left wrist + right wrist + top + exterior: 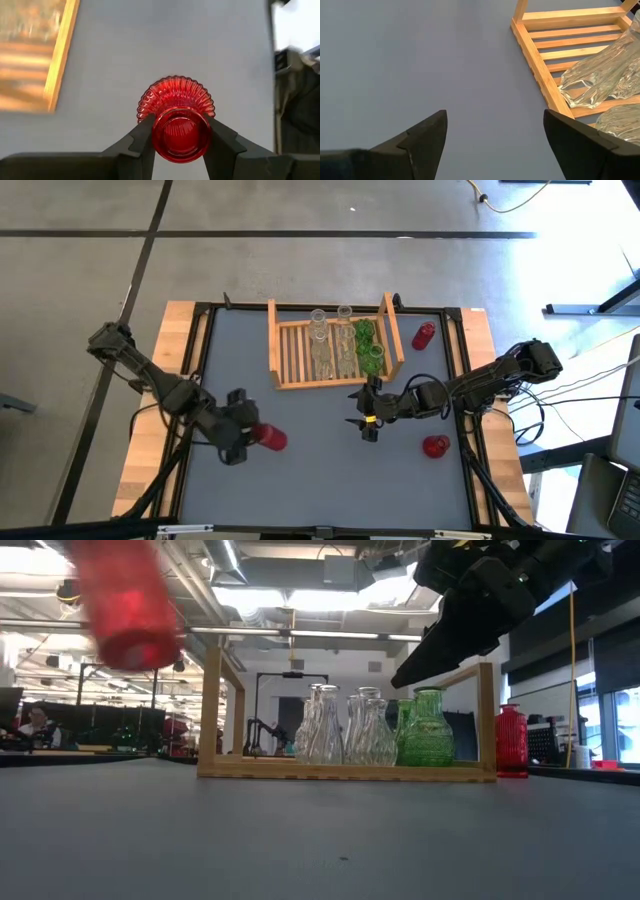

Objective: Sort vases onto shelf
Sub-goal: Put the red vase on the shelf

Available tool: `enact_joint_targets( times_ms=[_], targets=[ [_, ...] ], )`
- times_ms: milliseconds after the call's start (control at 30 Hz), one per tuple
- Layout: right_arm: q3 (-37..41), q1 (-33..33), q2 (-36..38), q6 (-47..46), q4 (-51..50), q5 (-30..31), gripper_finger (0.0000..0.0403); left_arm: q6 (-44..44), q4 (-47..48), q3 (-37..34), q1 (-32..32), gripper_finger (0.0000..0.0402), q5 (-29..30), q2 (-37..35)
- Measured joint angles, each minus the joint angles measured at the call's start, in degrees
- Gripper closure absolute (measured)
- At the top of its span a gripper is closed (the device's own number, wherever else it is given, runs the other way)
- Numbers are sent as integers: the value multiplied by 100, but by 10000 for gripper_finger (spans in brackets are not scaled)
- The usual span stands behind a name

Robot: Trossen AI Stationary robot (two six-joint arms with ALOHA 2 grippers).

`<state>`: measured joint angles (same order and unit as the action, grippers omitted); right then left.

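Nearest, a ribbed red vase (178,120) is pinched at its neck by the left gripper (179,145), lifted off the grey table (300,460). Farther on, the right gripper (368,418) is held spread and empty just before the wooden shelf (284,345), where clear vases (321,350) and green vases (368,345) are stood.

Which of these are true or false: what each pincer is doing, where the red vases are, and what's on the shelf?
1. The left pincer grips a red vase. True.
2. The right pincer holds a green vase. False: it is open and empty.
3. The shelf holds only clear vases. False: green vases stand there too.
4. Two more red vases sit on the table outside the shelf. True.
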<state>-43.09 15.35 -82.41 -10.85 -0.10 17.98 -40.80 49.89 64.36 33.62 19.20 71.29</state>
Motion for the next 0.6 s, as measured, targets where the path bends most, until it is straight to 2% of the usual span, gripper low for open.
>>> enact_joint_targets(
  times_ms=[100, 267, 500, 600],
  targets=[
    [0, 0, 0, 13, 0, -2, 89, 648, -374, 105, -401, 282, -215, 0],
    [0, 0, 0, 15, 2, -2, 89, 1358, -409, 466, -1127, 281, -513, 2],
    [0, 0, 0, 20, 22, -2, 89, 2141, 61, 1314, -2157, 281, -544, 55],
    [0, 0, 0, 51, 21, -1, 89, 2194, 336, 1632, -2624, 280, -587, 128]
  ],
)
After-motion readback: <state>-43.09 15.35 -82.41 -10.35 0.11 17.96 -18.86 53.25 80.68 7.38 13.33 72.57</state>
